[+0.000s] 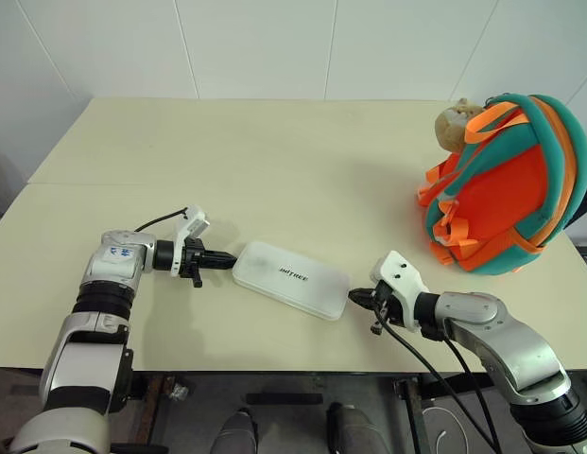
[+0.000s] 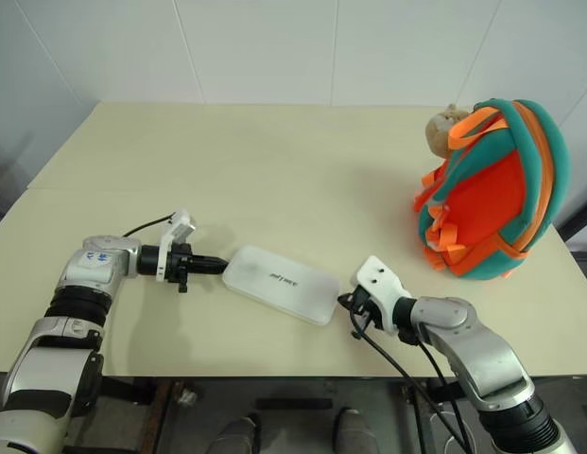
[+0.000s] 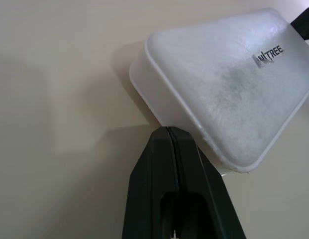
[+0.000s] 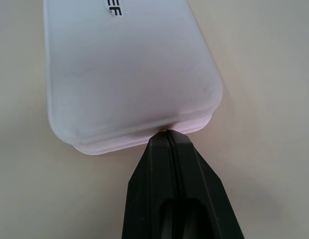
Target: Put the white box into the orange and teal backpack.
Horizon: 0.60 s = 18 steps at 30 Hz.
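White box [image 1: 291, 279] flat, long axis left-right

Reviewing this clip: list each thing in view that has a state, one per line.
white box: lying flat on the table, lid shut, between both grippers.
orange and teal backpack: standing upright on the table, apart from the box.
left gripper: jaws shut, tip at the box's end.
right gripper: jaws shut, tip at the box's other end.

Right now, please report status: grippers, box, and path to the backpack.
Left gripper and right gripper shut, tips at opposite ends of white box. Box flat on table. Backpack upright, far right.
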Available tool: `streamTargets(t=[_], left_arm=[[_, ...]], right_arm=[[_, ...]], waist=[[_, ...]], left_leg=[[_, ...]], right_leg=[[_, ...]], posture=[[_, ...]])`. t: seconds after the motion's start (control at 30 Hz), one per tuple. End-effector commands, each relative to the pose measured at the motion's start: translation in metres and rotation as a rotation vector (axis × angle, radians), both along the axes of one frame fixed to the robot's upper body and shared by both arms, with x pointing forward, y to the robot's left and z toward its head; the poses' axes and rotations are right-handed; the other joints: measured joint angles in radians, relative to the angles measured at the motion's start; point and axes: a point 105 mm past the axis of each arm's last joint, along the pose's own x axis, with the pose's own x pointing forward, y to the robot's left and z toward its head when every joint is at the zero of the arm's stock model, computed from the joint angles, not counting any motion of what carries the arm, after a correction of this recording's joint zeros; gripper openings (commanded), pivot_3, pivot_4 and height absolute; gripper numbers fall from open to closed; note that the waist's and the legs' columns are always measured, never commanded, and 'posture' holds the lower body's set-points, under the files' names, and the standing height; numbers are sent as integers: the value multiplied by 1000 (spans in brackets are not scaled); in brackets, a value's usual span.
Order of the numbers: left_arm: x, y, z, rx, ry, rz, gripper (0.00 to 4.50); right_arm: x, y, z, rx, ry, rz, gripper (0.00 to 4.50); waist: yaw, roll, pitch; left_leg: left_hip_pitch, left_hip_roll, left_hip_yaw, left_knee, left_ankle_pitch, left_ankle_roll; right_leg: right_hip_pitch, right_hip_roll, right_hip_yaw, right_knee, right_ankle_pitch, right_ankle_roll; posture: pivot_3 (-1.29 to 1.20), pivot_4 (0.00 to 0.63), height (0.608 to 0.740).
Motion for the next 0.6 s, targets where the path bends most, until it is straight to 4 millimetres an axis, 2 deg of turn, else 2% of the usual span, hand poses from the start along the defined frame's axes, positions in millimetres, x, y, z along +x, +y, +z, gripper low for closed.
streamTargets(t=[0.03, 0.3, 0.6], left_arm=[[-14, -12, 8, -22, 7, -91, 14], [-34, -10, 6, -19, 38, -113, 14], [-56, -17, 2, -5, 88, -148, 14]], right_arm=[[-6, 10, 17, 46, -51, 83, 0], [-5, 11, 17, 40, -53, 116, 0], [-1, 7, 12, 6, -53, 135, 0]], waist=[[0, 0, 0], [0, 0, 0], [1, 0, 0]], left_leg=[[0, 0, 0, 0, 0, 0], [0, 0, 0, 0, 0, 0], [0, 0, 0, 0, 0, 0]], right_leg=[[0, 0, 0, 0, 0, 0], [0, 0, 0, 0, 0, -1], [0, 0, 0, 0, -1, -3]], posture=[[0, 150, 740], [0, 150, 740], [0, 150, 740]])
